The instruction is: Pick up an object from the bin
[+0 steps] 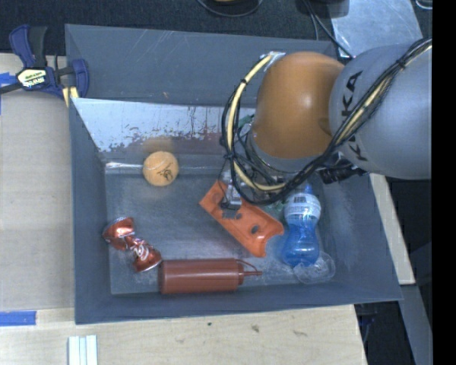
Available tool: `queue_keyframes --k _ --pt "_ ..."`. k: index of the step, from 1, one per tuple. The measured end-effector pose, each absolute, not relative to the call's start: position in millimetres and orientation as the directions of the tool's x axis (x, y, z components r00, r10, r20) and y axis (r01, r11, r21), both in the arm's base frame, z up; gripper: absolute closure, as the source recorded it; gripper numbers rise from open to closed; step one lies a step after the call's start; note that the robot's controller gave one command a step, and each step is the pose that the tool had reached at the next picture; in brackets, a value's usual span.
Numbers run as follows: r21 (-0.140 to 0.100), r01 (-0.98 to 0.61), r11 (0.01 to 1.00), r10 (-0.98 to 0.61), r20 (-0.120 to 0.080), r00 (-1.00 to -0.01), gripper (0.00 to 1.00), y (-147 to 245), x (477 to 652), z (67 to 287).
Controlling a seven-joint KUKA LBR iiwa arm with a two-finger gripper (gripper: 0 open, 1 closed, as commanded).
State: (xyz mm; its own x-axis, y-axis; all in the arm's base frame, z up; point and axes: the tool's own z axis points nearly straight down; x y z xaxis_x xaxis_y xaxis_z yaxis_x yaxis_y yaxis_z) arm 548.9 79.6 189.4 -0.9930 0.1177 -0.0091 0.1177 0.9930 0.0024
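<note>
Over orange plastic piece (251, 228), gripper (231, 197) pointing down

Grey metal bin (90, 226): matt, far wall scratched and flecked. Tan ball (160, 167): matt, wood-like. Orange block (251, 230): smooth plastic. Blue bottle (302, 234): glossy translucent plastic. Brown squeeze bottle (201, 277), near side: smooth plastic. Crumpled wrapper (131, 245), left: shiny foil.

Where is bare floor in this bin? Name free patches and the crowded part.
Free: the middle floor, between the tan ball, the crumpled red wrapper, the dark red squeeze bottle and the orange tool. Also left of the ball. Crowded: the right side under the arm, with tool and blue bottle.
</note>
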Motion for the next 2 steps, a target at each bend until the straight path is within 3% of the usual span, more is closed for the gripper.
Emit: queue_keyframes --k 1,2 --pt "0.003 0.001 1.0 0.001 -0.016 -1.0 1.0 115 566.1 204" --pt "0.003 0.143 0.99 0.143 -0.012 -0.99 1.0 77 533.7 380"
